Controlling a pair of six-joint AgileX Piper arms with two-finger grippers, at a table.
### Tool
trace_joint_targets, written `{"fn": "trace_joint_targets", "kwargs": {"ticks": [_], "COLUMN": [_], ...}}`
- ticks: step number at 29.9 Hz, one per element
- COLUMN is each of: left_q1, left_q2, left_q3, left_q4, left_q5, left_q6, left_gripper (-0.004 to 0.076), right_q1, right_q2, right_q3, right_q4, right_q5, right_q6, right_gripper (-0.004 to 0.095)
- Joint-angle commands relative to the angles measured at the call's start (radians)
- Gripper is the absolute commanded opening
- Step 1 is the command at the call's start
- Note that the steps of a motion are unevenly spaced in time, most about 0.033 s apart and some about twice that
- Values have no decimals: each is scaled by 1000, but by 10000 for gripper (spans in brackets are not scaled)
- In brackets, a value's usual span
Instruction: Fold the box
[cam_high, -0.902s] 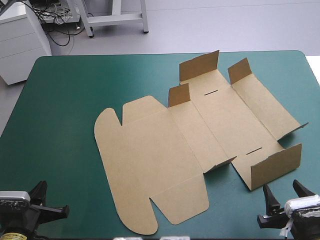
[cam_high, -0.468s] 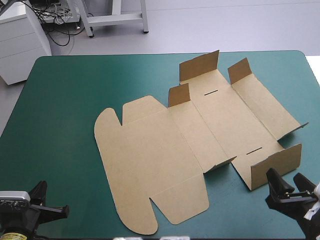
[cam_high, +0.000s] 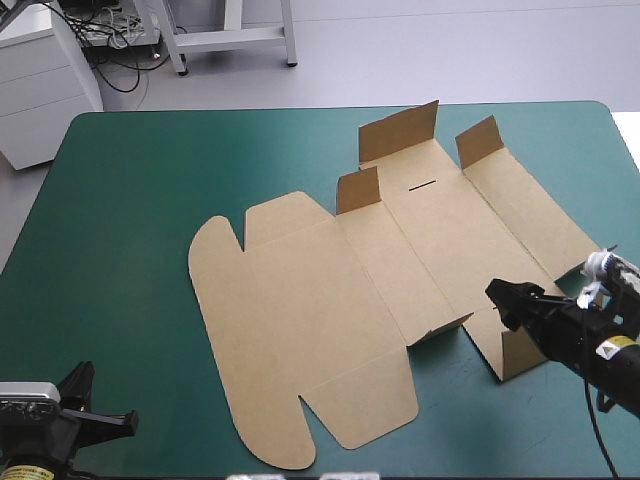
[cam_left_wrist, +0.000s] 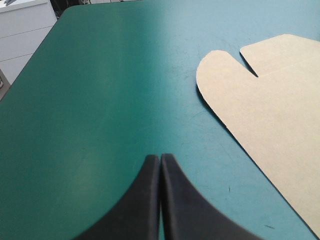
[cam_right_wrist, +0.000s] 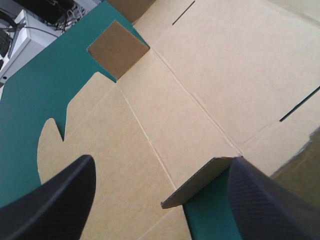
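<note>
Tabletop (cam_high: 120, 230) with rounded corners fills most of the high view. Teal-green cover (cam_high: 110, 330) lies bare toward 9 o'clock, with faint scuffs showing in the left wrist view. White drawer cabinet (cam_high: 40, 85) stands off the tabletop at 10 o'clock on grey floor (cam_high: 450, 50). Dark cables (cam_high: 118, 62) lie tangled on the floor at 11 o'clock, just beside the cabinet. Pale metal frame legs (cam_high: 232, 38) at 12 o'clock, beyond the far edge.

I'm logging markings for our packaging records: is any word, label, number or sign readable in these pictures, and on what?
None can be read.
The box is plain brown board; the short dark line on it is a cut slot, not print.
The teal-green cover carries no marking.
</note>
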Motion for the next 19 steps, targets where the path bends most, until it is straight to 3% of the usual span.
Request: {"fn": "trace_joint_targets", "kwargs": {"ticks": [1, 12, 15, 19], "left_q1": [-5, -5, -5, -5], "left_q2": [16, 16, 16, 16], "left_q3": [-19, -19, -19, -19], "left_q4": [-4, -4, -4, -4], "left_q5": [-71, -71, -71, -71], "left_q6": [-9, -9, -9, -9], "left_gripper": [-32, -32, -32, -32], "right_q1": [3, 28, 103, 235], "right_q2": [105, 328, 351, 375], "right_q3": [-34, -34, -34, -34], "right_q4": [91, 192, 99, -107], "right_q5": [-60, 7, -9, -27], "right_q6": [-21, 124, 250, 486], "right_gripper": [679, 624, 601, 574]}}
